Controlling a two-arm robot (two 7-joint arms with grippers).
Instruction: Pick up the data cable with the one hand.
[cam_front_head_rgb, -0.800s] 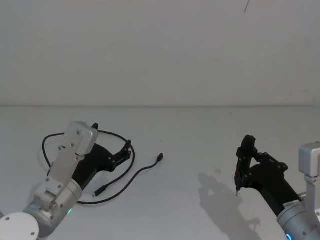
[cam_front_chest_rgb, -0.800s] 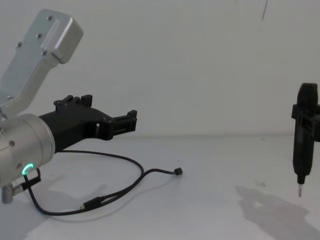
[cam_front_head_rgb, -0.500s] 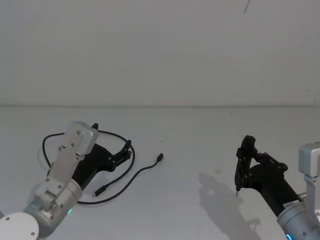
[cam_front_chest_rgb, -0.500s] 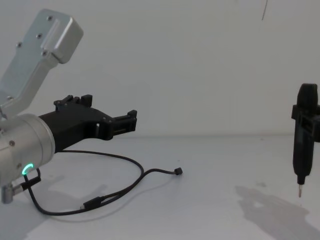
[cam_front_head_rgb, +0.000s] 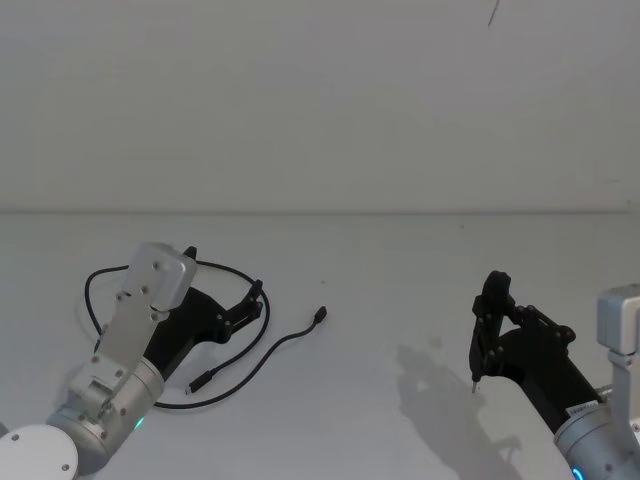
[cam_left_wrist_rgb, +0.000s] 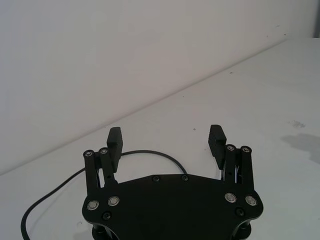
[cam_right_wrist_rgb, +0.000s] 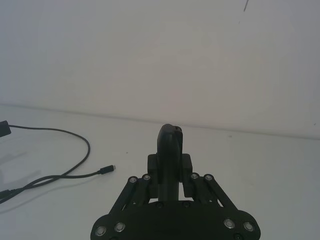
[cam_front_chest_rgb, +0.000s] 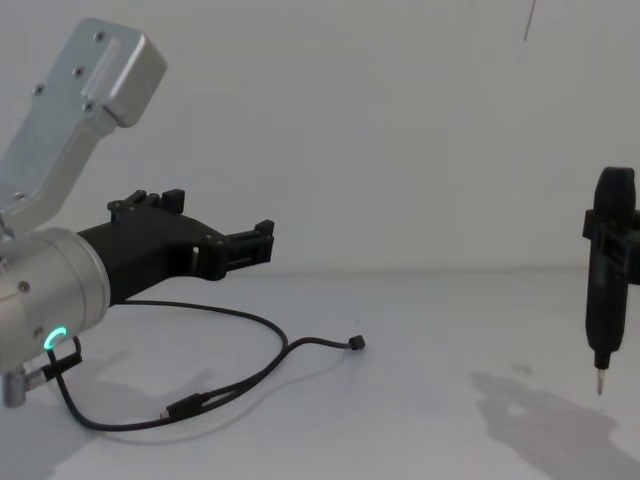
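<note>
Thin black plug-ended data cable (cam_front_head_rgb: 290, 338) loops below the spread black plastic left gripper (cam_front_head_rgb: 258, 300); right gripper (cam_front_head_rgb: 495, 315) pinches a black pen-shaped tool (cam_front_chest_rgb: 600, 310).

Head camera looks down, chest camera low across the table (cam_front_head_rgb: 400, 290); both share the data cable (cam_front_head_rgb: 319, 316)

A stretch of the data cable's (cam_front_head_rgb: 290, 337) loop, near the table's (cam_front_head_rgb: 400, 260) left edge, is hidden under the left gripper (cam_front_head_rgb: 257, 300) and its arm in the head view. In the left wrist view the cable passes behind that gripper's body and is cut off by the picture's edge. The right wrist view also cuts it off. There the right gripper (cam_right_wrist_rgb: 170, 167) clamps a pen-shaped tool (cam_right_wrist_rgb: 170, 137), and its own body hides the tool's tip. The plugs are too small to tell their type.
</note>
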